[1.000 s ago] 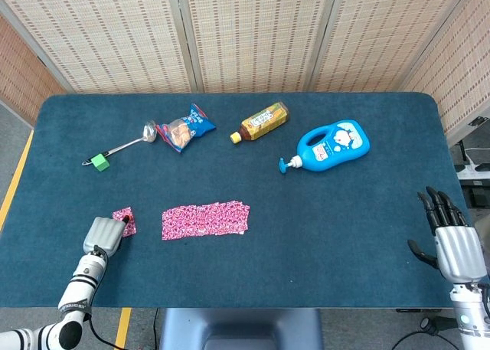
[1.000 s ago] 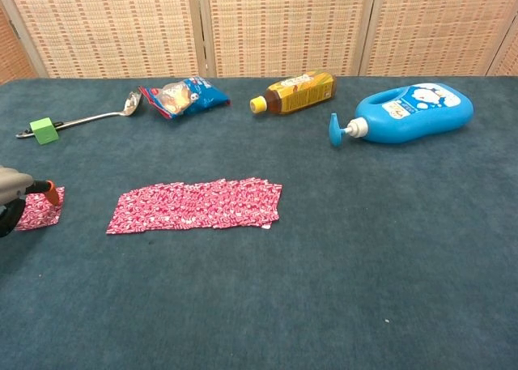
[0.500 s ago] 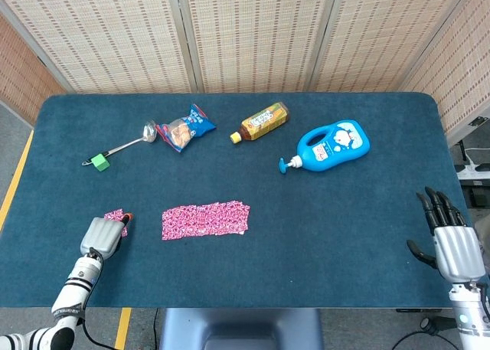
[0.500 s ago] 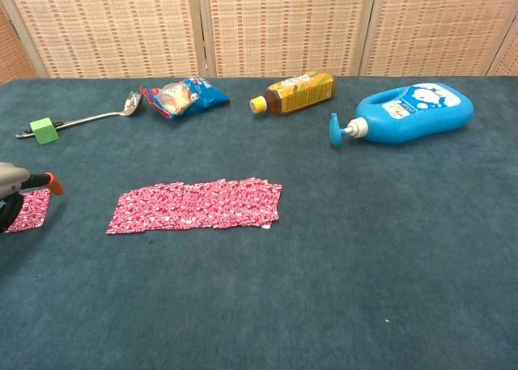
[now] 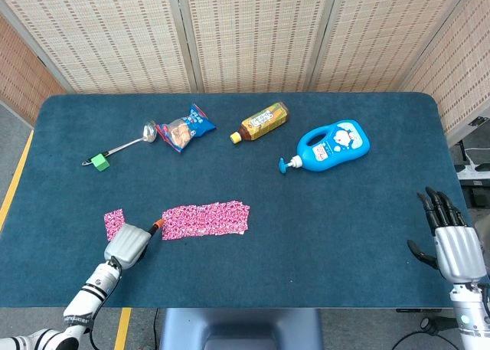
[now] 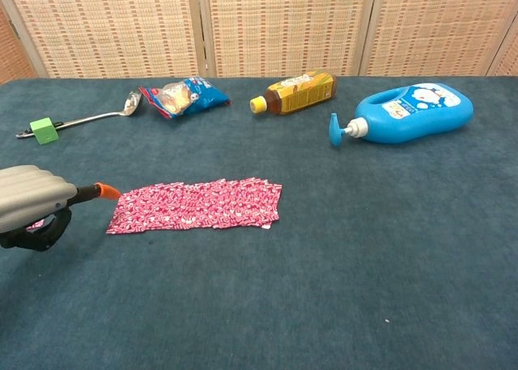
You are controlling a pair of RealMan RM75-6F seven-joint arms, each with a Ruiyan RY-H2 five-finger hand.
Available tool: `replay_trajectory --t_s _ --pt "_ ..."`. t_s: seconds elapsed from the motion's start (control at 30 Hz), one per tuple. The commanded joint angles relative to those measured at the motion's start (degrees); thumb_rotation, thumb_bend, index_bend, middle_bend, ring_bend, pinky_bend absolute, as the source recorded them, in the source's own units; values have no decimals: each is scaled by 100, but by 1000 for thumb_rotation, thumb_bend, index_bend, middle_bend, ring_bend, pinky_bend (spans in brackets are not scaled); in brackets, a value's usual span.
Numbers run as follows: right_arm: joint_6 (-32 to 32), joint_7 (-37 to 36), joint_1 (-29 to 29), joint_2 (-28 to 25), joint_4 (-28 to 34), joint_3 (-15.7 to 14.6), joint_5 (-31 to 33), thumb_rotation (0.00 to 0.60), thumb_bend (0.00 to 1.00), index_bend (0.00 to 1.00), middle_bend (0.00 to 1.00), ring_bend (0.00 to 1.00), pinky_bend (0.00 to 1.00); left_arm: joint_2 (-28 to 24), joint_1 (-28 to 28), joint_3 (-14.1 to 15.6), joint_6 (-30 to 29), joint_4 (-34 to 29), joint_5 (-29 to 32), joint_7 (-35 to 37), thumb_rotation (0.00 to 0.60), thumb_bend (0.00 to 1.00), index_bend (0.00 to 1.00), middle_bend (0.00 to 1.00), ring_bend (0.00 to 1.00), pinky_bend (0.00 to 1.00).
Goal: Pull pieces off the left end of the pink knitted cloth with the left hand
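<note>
Blue-carpeted table (image 5: 321,235), wicker screens behind. Orange-tipped fingers (image 6: 105,191) of left hand (image 5: 129,243) extended, empty, just beside the pink knitted cloth (image 5: 205,219), lower left of centre; pinch only its edge. Right hand (image 5: 452,243) spread, idle.

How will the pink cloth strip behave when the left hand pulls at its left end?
The pink knitted cloth lies flat and thin on the table, so it is probably floppy and light. It may slide or bunch toward the left hand rather than stay put. A small detached piece suggests that the sections separate easily.
</note>
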State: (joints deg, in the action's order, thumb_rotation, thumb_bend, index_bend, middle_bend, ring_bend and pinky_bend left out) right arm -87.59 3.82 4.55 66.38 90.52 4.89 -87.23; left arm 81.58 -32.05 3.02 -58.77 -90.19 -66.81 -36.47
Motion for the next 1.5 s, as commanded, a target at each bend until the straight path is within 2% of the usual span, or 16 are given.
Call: replay_trajectory --t_s 0.03,0.83,1.33,1.5 --pt "6 -4 2 -4 2 2 6 600 152 0 0 0 196 56 -58 -14 107 8 57 -55 600 923 114 788 894 738" --pt "55 -8 12 -33 30 -12 25 600 152 0 0 0 196 191 -157 -41 311 149 547 -293 600 924 134 788 894 738" --pt "81 -4 19 -48 49 -13 44 600 152 0 0 0 196 266 -331 -440 253 573 1463 -584 600 923 134 788 894 739" --pt "71 -17 16 -44 40 -12 40 600 152 0 0 0 196 186 -312 -424 208 446 1525 -534 600 924 134 788 895 740"
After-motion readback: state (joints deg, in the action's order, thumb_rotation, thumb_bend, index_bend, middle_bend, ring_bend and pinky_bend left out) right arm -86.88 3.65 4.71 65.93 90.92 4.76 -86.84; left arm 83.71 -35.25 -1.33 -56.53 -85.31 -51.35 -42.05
